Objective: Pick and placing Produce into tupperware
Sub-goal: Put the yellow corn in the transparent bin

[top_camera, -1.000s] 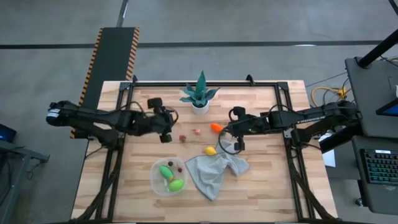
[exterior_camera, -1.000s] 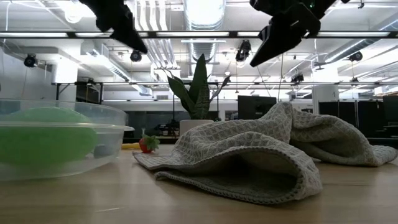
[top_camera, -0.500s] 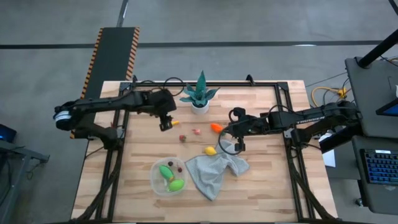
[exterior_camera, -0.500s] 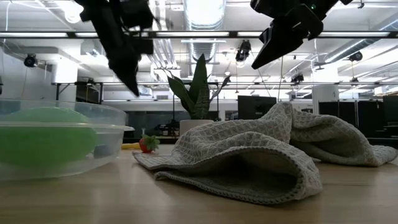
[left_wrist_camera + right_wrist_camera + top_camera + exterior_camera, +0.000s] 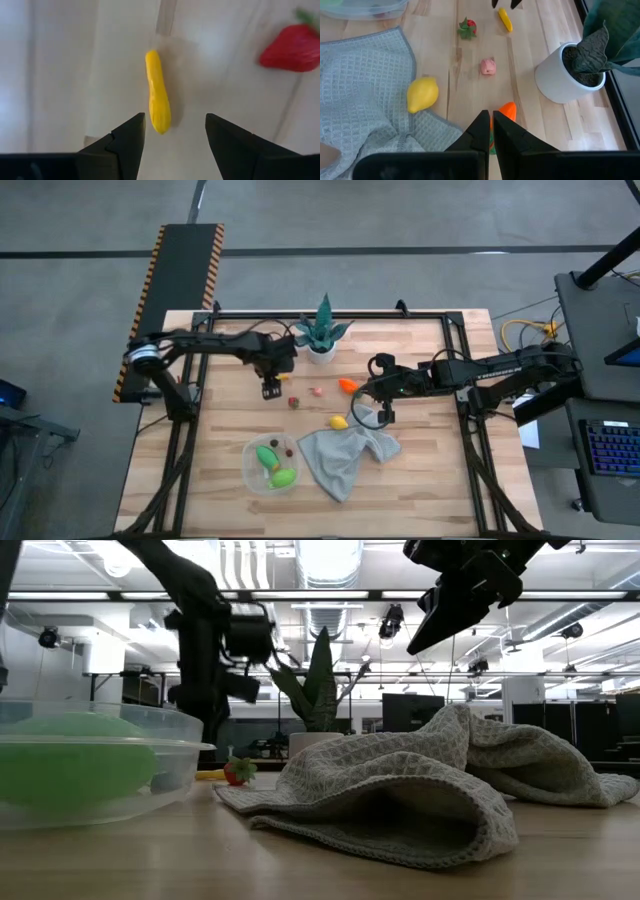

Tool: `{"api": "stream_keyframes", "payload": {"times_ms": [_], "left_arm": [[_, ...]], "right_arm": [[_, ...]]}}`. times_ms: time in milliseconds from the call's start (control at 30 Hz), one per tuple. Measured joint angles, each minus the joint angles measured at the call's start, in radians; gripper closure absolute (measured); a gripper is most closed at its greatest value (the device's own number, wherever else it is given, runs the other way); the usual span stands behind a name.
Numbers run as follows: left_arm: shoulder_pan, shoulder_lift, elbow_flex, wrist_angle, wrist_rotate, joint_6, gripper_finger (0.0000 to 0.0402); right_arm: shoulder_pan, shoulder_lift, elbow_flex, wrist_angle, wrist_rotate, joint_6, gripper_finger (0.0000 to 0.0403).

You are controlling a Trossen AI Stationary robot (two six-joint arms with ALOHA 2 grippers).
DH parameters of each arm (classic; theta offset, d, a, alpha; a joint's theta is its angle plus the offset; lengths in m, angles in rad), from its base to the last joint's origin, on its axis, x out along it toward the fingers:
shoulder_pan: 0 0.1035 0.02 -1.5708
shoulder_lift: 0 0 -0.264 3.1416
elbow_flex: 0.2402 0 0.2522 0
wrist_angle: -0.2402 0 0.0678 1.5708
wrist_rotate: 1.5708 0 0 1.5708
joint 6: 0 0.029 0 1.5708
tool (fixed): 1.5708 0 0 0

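A small yellow banana-like toy (image 5: 157,95) lies on the table between the fingertips of my open left gripper (image 5: 175,127), which points down over it (image 5: 270,388) without touching it. A strawberry (image 5: 292,47) lies close by. Also on the wood are a pink piece (image 5: 488,66), a lemon (image 5: 422,94) and an orange carrot (image 5: 507,111). The clear tub (image 5: 270,463) near the near edge holds green pieces. My right gripper (image 5: 490,131) is shut and hangs high above the carrot (image 5: 460,590).
A grey waffle cloth (image 5: 345,455) lies crumpled to the right of the tub, its edge by the lemon. A spiky teal plant in a white pot (image 5: 321,340) stands at the far edge. A black frame rail (image 5: 330,314) runs along the far side.
My left gripper has come down from high above the table toward the yellow piece, its arm swinging toward the far edge and the plant. It has stayed open. The right arm and all the produce have kept still.
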State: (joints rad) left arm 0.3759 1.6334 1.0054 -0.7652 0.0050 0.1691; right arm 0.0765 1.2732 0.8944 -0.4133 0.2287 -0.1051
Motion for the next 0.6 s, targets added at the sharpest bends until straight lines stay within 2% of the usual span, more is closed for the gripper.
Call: {"api": "stream_keyframes", "payload": {"times_ms": [267,600], "left_arm": [[0.004,0.092,0.004,0.055,-0.006,0.003,0.0207],[0.004,0.095,0.006,0.057,-0.017,0.004,0.0211]], "right_arm": [[0.0,0.0,-0.001,-0.002,0.0,-0.001,0.039],[0.0,0.0,-0.001,-0.002,0.0,0.0,0.039]]}}
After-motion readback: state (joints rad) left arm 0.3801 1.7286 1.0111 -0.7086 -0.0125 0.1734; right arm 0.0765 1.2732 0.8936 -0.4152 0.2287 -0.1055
